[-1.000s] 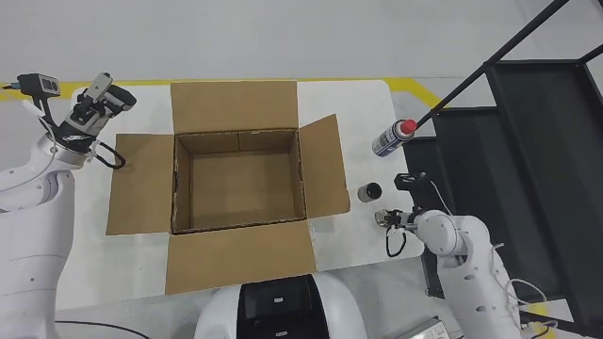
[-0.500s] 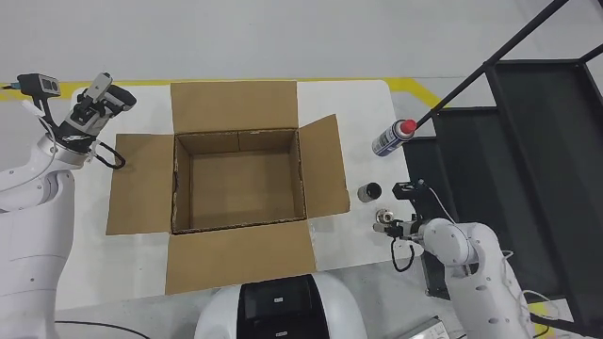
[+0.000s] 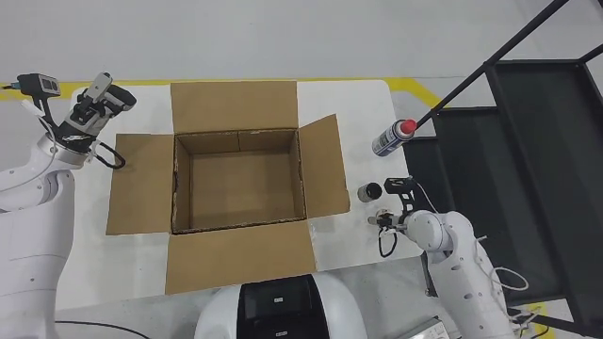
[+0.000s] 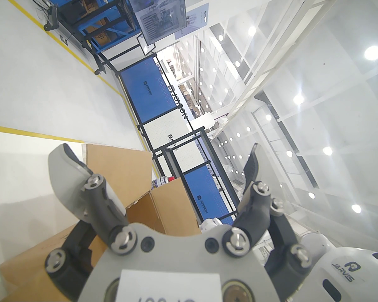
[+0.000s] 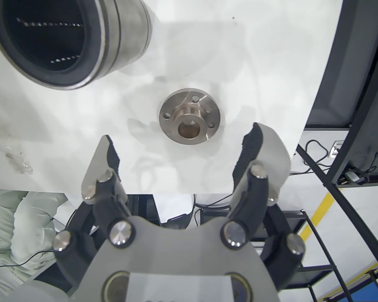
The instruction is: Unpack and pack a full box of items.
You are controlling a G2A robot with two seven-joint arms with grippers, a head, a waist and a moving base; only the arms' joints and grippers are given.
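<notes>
White table (image 5: 255, 48), dark cylinder (image 5: 66, 26) partly cropped, flange (image 5: 190, 120) near spread right hand (image 5: 181, 135).

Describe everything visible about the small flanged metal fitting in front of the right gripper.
The flanged fitting is a small round metal part: a silvery disc flange with small holes around it and a brass-coloured hollow hub at its centre. It sits flange-down on the white table, bore upward, near the table's edge, just ahead of the open right gripper, which does not touch it. A larger dark-rimmed metal cylinder is beside it, apart.
</notes>
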